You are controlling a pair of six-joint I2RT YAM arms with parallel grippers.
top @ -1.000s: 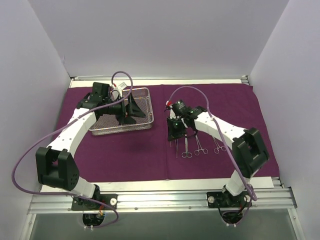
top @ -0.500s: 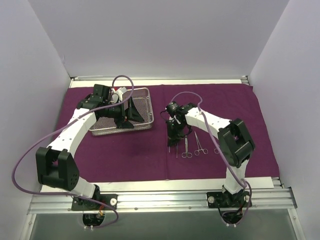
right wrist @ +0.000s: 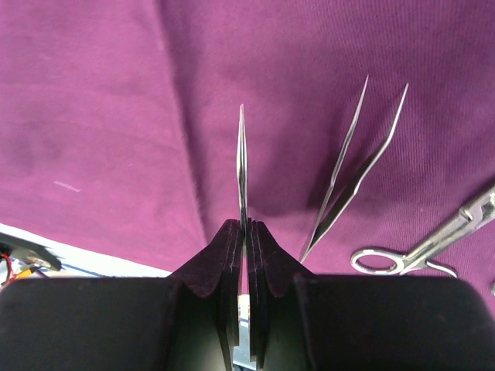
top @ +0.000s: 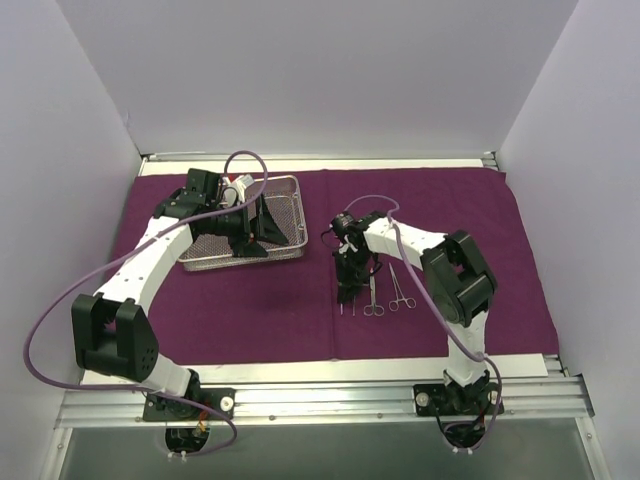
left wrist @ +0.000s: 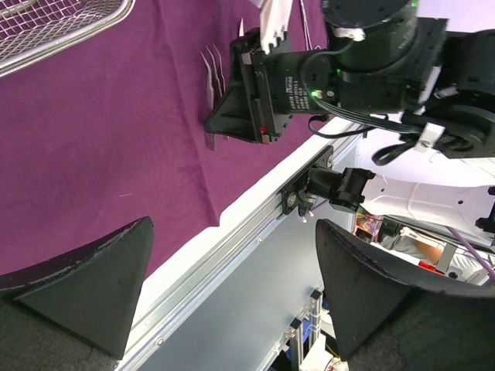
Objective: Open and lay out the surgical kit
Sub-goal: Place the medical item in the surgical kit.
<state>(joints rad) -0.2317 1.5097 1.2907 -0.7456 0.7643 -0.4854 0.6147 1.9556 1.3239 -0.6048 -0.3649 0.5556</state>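
Since a second ago our right arm has folded its elbow inward, carrying the right gripper (top: 347, 288) nearer, toward seven o'clock. Only the right wrist view shows its jaws clamped together on a slim pointed instrument (right wrist: 241, 162), tip over the purple cloth (right wrist: 93, 116). Loose tweezers (right wrist: 352, 182) lie on the cloth at two o'clock of it, and a ring-handled instrument (right wrist: 433, 239) at three. Farther off, at ten o'clock, the left gripper (top: 255, 225) hangs spread wide over the wire-mesh tray (top: 240, 263), having shifted slightly nearer.
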